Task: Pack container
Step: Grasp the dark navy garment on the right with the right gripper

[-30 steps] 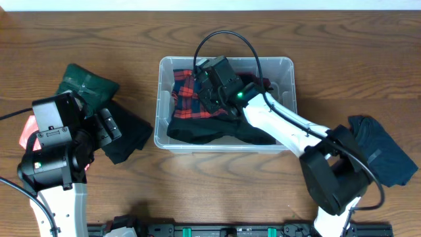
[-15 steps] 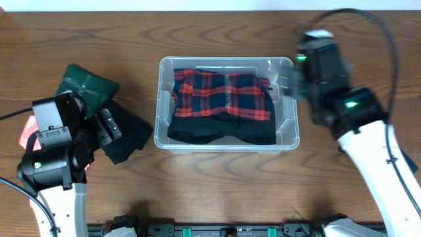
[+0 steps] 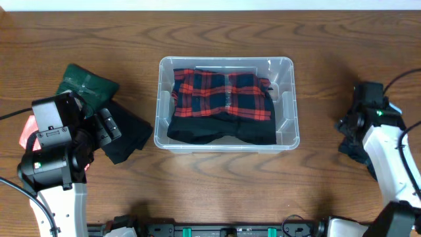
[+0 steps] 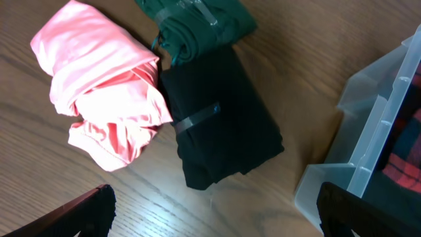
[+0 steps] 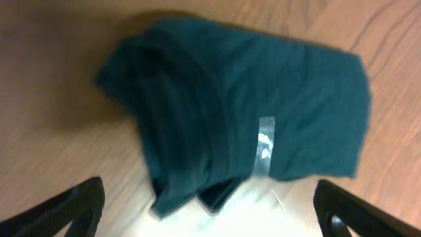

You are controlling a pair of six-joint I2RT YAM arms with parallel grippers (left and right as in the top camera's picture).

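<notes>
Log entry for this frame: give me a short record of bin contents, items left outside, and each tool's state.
container: clear plastic rectangular bin, table centre
inside: red-and-black plaid garment over black cloth
outside left: pink rolled garment, dark green folded garment, black folded garment
outside right: dark teal folded garment
left tool: open, empty, by the left-side garments
right tool: open, empty, above that garment

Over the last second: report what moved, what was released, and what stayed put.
The right gripper let go of the plaid garment, left the container and swung right; it now hangs open over the teal garment. The plaid garment lies spread in the container. The left gripper, pink bundle, green bundle and black bundle stayed put.
</notes>
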